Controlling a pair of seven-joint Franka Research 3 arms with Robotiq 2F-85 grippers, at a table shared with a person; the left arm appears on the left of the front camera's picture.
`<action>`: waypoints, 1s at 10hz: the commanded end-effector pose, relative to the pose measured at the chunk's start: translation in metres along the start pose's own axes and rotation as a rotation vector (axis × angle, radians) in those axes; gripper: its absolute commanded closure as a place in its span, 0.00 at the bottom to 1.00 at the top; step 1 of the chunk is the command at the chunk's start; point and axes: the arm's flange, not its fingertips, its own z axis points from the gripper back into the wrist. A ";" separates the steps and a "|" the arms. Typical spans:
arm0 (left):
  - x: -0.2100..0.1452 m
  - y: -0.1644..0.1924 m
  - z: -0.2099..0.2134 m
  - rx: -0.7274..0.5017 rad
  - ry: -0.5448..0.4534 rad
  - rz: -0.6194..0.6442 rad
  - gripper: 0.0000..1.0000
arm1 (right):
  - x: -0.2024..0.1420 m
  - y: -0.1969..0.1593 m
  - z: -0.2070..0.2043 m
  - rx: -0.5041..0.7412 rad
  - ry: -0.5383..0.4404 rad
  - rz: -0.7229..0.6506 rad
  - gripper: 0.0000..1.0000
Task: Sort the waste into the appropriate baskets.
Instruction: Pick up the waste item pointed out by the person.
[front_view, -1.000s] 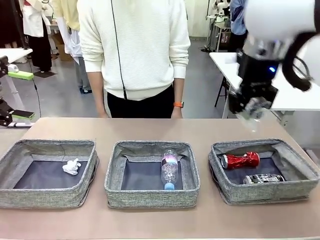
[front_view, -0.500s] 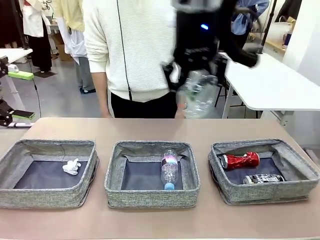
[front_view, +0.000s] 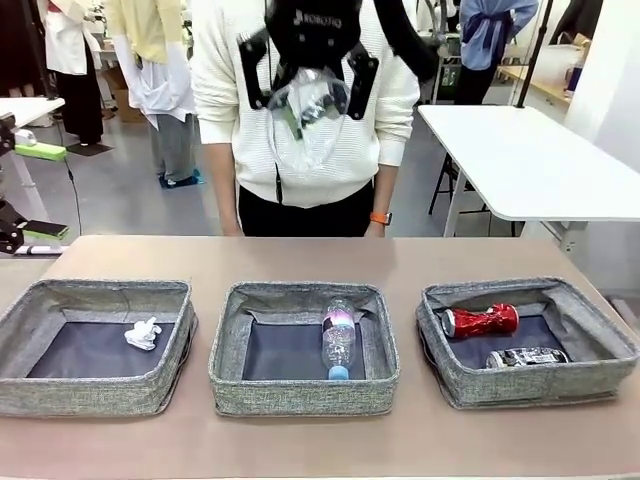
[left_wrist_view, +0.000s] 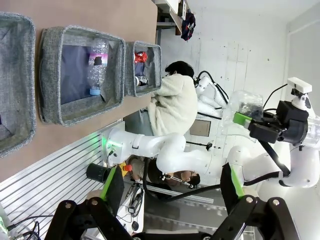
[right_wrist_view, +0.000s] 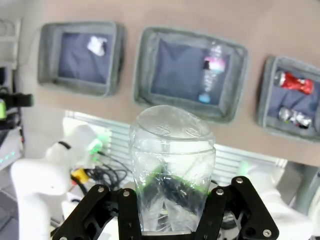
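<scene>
High above the table's far side, my right gripper (front_view: 305, 100) is shut on crumpled clear plastic (front_view: 303, 108), in front of the person's chest. In the right wrist view the plastic (right_wrist_view: 172, 160) stands between my fingers (right_wrist_view: 127, 210), lower in the picture than the three grey baskets. The left basket (front_view: 100, 290) holds a white tissue wad (front_view: 143, 333). A clear bottle (front_view: 339, 338) with a purple label lies in the middle basket (front_view: 305, 292). The right basket (front_view: 520, 288) holds a red can (front_view: 482, 320) and a black-silver can (front_view: 527, 357). My left gripper (left_wrist_view: 171, 184) is open and holds nothing.
A person in a white sweater (front_view: 340, 150) stands at the table's far edge, behind the held plastic. A white table (front_view: 530, 160) stands at the back right. Bare brown tabletop (front_view: 300, 255) lies between the baskets and the person.
My right gripper has swung from above the right basket leftward to high over the middle, carrying the clear plastic. The baskets' contents have not moved.
</scene>
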 end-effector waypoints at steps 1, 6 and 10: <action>-0.001 -0.001 0.001 -0.009 0.004 -0.017 0.00 | -0.006 -0.007 0.006 0.028 0.004 0.009 1.00; -0.001 -0.001 0.001 -0.009 0.004 -0.017 0.00 | -0.002 -0.006 0.014 0.017 -0.017 -0.012 1.00; -0.001 -0.001 0.001 -0.009 0.004 -0.017 0.00 | -0.002 -0.006 0.014 0.017 -0.017 -0.012 1.00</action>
